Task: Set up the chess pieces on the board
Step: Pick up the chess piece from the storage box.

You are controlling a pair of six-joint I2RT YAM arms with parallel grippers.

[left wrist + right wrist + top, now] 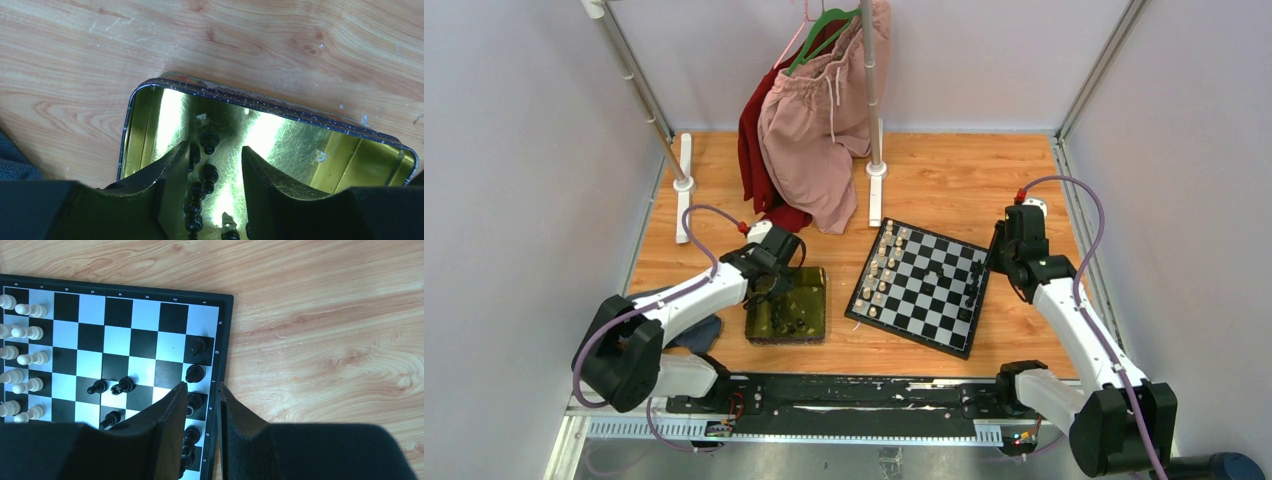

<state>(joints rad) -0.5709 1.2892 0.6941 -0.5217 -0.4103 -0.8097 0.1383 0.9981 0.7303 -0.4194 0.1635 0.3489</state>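
**Left fingers over the tray, a black piece lined up between them**

Nearest me, the left fingers point(175, 167) hang low inside the yellow-green tray point(131, 107) and stand about half open, holding nothing. Several black pieces point(209, 175) lie tipped over on the tray floor. A few sit directly in the gap, with more running close along the inner face of the left-hand finger. As far as I can judge, their long axes point away from me, in line with the gap, so a squeeze would pinch one across its narrow waist. The crowding worries me, because I could take two at once.

Further right, the right fingers point(172, 407) hover over the board point(226, 340) at its right edge, above the file where black men point(195, 373) already stand. They are parted by a narrow gap and I see nothing gripped in it. The cream pieces point(30, 332) fill the opposite side.

The left arm is plainly the nearer one to the tray, and the board lies to its right across bare desk point(300, 45).

At the back, a pink garment point(809, 140) hangs on a rack.
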